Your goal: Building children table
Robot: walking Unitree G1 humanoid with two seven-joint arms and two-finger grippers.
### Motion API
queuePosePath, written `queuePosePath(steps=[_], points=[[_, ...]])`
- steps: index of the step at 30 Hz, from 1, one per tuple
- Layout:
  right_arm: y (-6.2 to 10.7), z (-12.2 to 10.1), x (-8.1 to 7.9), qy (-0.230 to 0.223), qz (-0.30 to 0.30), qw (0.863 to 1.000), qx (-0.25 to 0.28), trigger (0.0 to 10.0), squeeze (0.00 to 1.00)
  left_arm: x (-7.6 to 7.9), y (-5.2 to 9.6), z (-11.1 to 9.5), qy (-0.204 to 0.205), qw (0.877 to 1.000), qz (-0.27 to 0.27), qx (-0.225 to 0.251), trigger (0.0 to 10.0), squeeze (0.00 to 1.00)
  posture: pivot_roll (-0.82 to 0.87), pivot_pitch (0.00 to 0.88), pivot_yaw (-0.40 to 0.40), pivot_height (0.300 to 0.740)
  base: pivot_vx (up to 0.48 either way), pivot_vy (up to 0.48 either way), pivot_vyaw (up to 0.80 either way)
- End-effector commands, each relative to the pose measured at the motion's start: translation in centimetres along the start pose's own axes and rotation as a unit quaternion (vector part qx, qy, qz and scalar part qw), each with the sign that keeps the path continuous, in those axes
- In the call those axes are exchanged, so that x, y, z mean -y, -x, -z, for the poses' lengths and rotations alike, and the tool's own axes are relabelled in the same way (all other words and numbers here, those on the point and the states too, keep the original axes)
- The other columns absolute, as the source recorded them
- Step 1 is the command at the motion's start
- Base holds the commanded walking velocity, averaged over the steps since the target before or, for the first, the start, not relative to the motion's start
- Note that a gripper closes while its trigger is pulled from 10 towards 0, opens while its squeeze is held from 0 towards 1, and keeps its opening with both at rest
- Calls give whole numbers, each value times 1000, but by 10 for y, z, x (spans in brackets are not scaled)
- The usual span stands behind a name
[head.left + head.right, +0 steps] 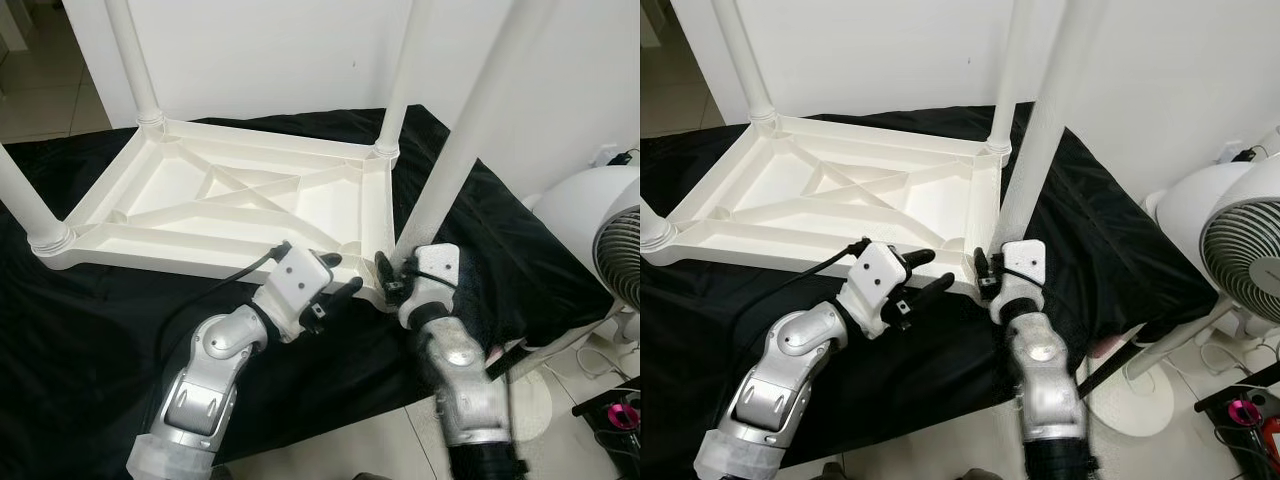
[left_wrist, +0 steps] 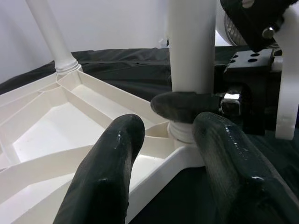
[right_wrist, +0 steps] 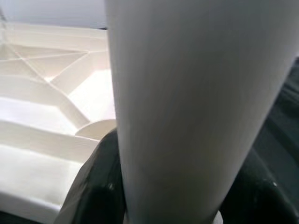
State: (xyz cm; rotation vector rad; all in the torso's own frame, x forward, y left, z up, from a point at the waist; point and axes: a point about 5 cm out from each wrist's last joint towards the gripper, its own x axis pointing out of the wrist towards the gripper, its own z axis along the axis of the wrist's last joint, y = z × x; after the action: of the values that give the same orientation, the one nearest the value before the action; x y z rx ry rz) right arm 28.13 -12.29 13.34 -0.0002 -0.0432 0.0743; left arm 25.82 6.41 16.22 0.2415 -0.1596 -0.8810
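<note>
A home room: tiled floor (image 1: 40,85), white fan (image 1: 1230,250) (standing), plain wall (image 1: 260,50).

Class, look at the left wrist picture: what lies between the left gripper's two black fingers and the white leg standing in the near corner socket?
In the left wrist view, one black finger of the right gripper crosses there, wrapped around the foot of the leg, beyond the left gripper.

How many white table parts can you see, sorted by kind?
Table legs: 4 (far-left, near-left, far-right, and near-right, which the right gripper is shut on)
Upside-down tabletop: 1
Total: 5
</note>
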Motion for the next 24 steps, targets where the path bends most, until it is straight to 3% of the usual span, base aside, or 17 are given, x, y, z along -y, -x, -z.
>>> queuePosePath(steps=[1,2,3,13,14,18,20,22,23,24], points=[[2,4,0,-13,14,1000,-13,10000,0,-4,-1,3,0,999,-39,-8,10000,0,-76,39,-21,740,0,0,0],[2,3,1,-15,10,1000,-11,10000,153,-4,-1,3,-1,999,-37,-9,10000,0,-76,38,-15,740,0,0,0],[3,1,2,-16,9,1000,-6,10000,1000,-5,-1,3,-2,999,-37,-9,10000,0,-72,35,-18,740,0,0,0],[6,-19,11,-20,-24,999,31,10000,1000,-7,0,3,-4,999,-42,-8,10000,0,-69,33,-23,740,0,0,0],[6,-21,22,-12,-68,997,27,10000,1000,-6,0,3,-4,999,-42,-8,10000,0,-66,33,-24,740,0,0,0],[6,-21,25,-7,-88,996,23,10000,1000,-6,1,2,-4,999,-43,-8,10000,0,-65,34,-25,740,0,0,0],[6,-20,29,24,-170,985,13,10000,0,-7,1,3,-4,999,-44,-9,10000,0,-66,33,-22,740,0,0,0],[6,-20,29,24,-170,985,13,10000,0,-7,1,3,-4,999,-44,-9,10000,0,-66,33,-22,740,0,0,0],[6,-20,34,44,-211,976,11,10000,0,-7,1,2,-5,999,-44,-9,10000,0,-65,33,-22,740,0,0,0],[6,-20,34,44,-211,976,11,10000,0,-7,1,2,-5,999,-44,-9,10000,0,-65,33,-22,740,0,0,0]])
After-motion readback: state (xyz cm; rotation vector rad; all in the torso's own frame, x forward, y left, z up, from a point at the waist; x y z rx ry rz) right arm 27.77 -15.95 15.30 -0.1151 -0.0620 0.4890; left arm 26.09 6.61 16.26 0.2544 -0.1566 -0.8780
